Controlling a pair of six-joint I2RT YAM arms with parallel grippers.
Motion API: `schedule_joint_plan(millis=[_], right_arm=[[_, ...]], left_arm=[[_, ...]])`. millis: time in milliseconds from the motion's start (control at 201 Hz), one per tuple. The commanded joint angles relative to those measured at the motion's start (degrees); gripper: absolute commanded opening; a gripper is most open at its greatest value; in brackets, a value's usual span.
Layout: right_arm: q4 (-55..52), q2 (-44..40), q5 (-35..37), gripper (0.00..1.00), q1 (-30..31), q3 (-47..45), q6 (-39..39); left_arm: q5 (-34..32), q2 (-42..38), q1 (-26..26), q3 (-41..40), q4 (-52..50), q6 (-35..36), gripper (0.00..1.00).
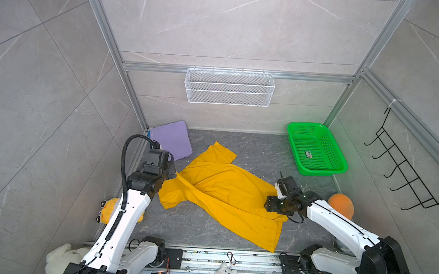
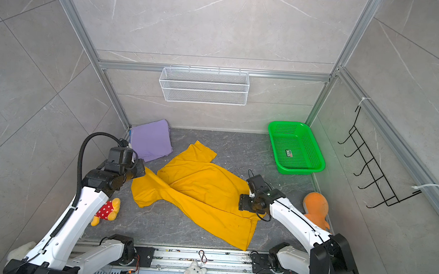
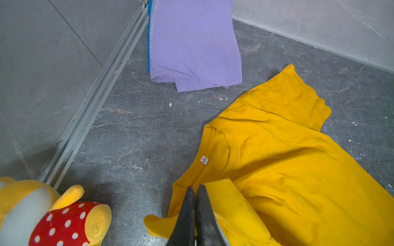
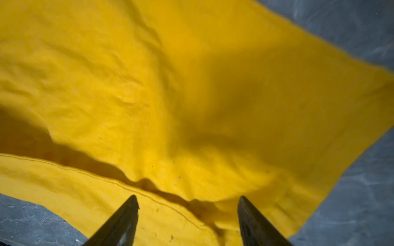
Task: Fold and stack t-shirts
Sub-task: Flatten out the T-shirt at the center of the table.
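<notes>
You are working partway through task: lavender shirt (image 1: 172,137) lying folded in far left corner, blue shirt (image 3: 149,42) edge peeking beside it. Mustard-yellow shirt (image 1: 225,195) sprawling unfolded mid-counter (image 1: 251,155). Left end effector (image 3: 195,187) pinching its collar-side fabric; right end effector (image 4: 187,200) hovering spread over hem. Yellow fold and stacking remaining.

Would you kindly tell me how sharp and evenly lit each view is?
In both top views, wide-angle distortion splays the frame posts, yet light is even and focus sharp; the green basket tints the wall beside it. In the left wrist view, print on the lavender t-shirt reads crisply. In the right wrist view, the yellow t-shirt is soft, with a broad dark shadow across it.
</notes>
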Motion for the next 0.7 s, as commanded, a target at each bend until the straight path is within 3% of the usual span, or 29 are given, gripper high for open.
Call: schedule_joint_plan(millis=[0,139,428,692], right_arm=[[-4.54,-2.29,6.27,0.73,2.41,-3.13,8.51],[-7.25,-4.43,10.08,0.67,4.53,-5.52,13.82],[-5.32,-3.59,9.35,0.51,9.65,-6.62,16.34],[-3.92,-1.41,9.92,0.16,12.06,-7.22,18.33]], left_arm=[[-0.48,-0.04,0.30,-0.56,3.03,-0.42,0.00],[-0.23,-0.97,0.51,-1.74,4.25,-0.43,0.00],[1.71,-0.19,1.33,-2.06,5.44,-0.87,0.00],[2.59,-0.45,2.01,-2.41,5.97,-1.15,0.00]])
